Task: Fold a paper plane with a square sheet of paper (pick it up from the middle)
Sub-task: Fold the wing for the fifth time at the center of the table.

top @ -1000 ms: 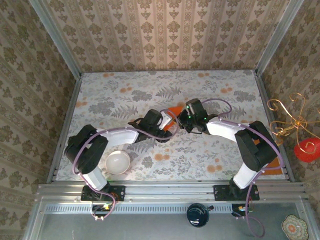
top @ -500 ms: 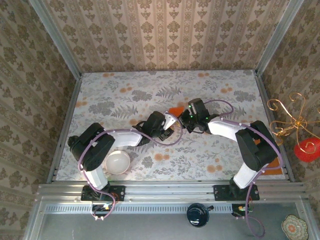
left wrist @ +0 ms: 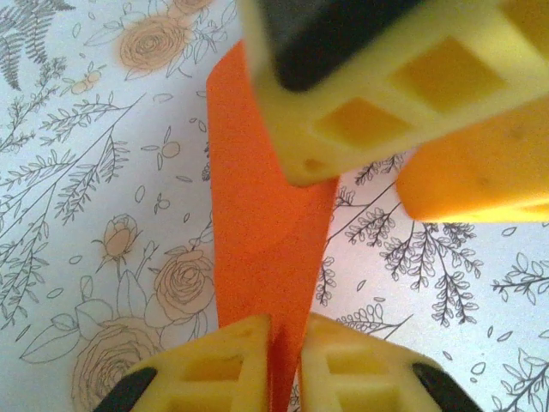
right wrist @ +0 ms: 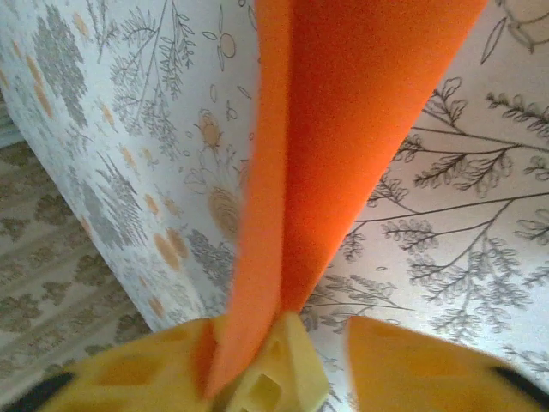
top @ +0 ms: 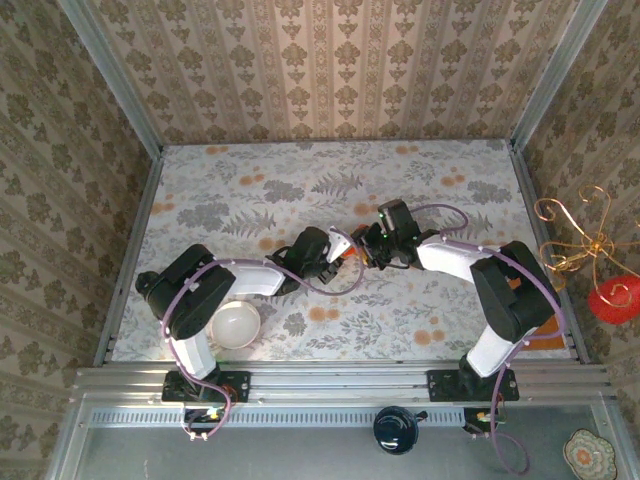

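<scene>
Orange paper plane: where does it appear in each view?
Top external: the paper plane is an orange sliver between left gripper and right gripper.
Left wrist: paper plane centred, between the closing fingers at the bottom.
Right wrist: paper plane running top right to bottom left.
Shared landmark: floral tablecloth.

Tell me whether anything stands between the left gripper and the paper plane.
Nothing visible does. The left gripper is closing on the paper plane, one finger on either side of it. The right gripper is open, farther along the same paper.

Bright orange paper plane, yellow fingers, white table with grey-and-orange floral print.
</scene>
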{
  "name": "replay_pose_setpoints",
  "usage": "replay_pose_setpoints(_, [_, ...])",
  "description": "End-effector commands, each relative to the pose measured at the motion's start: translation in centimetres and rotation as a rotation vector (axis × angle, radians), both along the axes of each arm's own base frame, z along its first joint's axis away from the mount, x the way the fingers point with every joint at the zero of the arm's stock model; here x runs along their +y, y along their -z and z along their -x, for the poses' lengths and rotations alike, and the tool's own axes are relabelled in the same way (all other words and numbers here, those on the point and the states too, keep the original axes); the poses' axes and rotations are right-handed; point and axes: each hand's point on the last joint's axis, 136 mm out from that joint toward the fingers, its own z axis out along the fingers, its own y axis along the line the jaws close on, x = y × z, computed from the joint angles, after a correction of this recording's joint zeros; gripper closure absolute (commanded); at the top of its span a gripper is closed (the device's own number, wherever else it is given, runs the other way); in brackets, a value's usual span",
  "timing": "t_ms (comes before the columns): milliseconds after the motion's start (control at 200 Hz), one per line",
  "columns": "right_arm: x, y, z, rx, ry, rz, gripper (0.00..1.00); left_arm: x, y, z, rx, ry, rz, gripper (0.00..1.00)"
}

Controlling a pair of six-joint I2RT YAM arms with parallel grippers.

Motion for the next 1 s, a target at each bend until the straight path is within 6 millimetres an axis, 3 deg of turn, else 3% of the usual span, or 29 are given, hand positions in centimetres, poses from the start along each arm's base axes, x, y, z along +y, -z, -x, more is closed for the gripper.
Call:
replay_pose_setpoints(0, [-1.5,-2.0,-0.5,-0.052,-0.011,0.056,0.38,0.3,0.6,0.5,0.039,0.001,0.029,0.84])
replay_pose_setpoints(290, [-5.1,-3.2,-0.6,-0.120,-0.043,0.214,0.29,0.0,0.7,1.3,0.112,0.040,0.083,0.88])
replay_pose_setpoints(650, [-6.2,-2.0,0.3,-0.205,-0.125,0.280,0.29,-0.9,-0.2,2.2,0.411,0.047,0.212,1.00])
replay_pose_setpoints(995, [-3.6,-1.6,0.2,-0.329,-0.319,0.205,0.29,-1.7,0.5,2.7,0.762,-0.029,0.283,1.00])
